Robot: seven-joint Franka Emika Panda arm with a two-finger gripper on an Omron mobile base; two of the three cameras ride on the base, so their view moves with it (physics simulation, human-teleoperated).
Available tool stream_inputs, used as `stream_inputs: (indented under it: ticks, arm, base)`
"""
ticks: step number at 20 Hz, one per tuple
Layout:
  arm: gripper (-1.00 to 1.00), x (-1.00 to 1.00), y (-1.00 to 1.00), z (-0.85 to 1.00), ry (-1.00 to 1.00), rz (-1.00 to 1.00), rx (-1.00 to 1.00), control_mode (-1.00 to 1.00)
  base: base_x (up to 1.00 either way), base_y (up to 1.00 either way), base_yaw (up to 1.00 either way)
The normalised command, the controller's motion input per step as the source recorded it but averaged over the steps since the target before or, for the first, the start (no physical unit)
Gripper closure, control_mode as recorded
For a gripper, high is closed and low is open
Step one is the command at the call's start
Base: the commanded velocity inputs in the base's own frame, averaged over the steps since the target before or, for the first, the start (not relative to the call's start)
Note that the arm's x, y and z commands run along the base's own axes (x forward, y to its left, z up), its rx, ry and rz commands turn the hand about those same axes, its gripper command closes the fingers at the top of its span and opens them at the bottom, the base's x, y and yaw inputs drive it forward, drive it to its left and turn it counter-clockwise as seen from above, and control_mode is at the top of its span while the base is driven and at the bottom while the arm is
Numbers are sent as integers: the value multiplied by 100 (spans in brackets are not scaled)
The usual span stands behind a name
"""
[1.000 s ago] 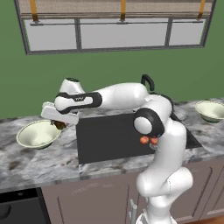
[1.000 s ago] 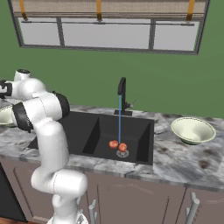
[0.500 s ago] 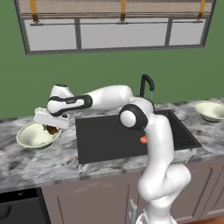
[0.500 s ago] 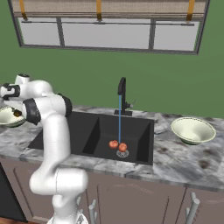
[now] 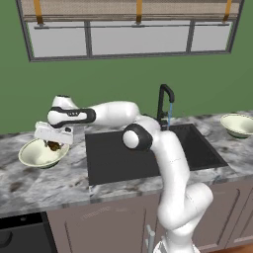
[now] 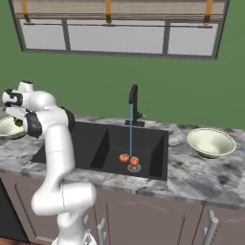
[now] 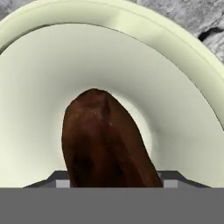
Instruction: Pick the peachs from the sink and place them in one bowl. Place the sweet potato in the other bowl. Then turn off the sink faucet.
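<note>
From the hand camera I see the small elongated dark brown sweet potato [image 7: 105, 140] rising between my finger tips, which are wide apart on either side of it; behind it spreads the pale inner wall of the wide shallow cream-green bowl [image 7: 183, 78] with its whitish rim. In the left base view my gripper [image 5: 53, 144] hangs over that same left bowl [image 5: 34, 158], the tuber [image 5: 53, 145] a dark speck just above the bowl's hollow; whether it touches the bowl's floor I cannot tell. The bowl stands on the grey marbled counter [image 5: 44, 180] just left of the large rectangular black sink basin [image 5: 128, 158]; my white arm reaches across the basin's left edge to get there. In the right base view the two small round orange-red peaches [image 6: 129, 159] lie touching each other on the basin floor, right beside the small silver drain ring [image 6: 134, 168]; the thin blue water stream [image 6: 130, 129] falls from the slim black gooseneck faucet [image 6: 134, 103] onto them. The second cream-green bowl [image 6: 211, 142] sits on the counter well right of the sink.
</note>
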Motion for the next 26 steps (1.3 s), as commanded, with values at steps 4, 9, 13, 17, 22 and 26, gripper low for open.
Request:
stream_inputs:
  ticks: [4,9,13,17,22,26]
  arm:
    - [-100,0,-14,-9,-3,-1,0,-100]
    - [-100,-1,-69,-2,-22,-10,1,-100]
    - [-100,-12,-83,-1,-30,-10,6,-100]
    - [-100,-29,-100,-1,-37,-10,9,-100]
    - [-100,-40,-100,1,-38,-7,13,-100]
    - [-100,-45,-89,51,-18,0,5,-100]
  base:
    - [0,0,0]
    - [0,0,0]
    - [0,0,0]
    - [0,0,0]
    - [0,0,0]
    - [0,0,0]
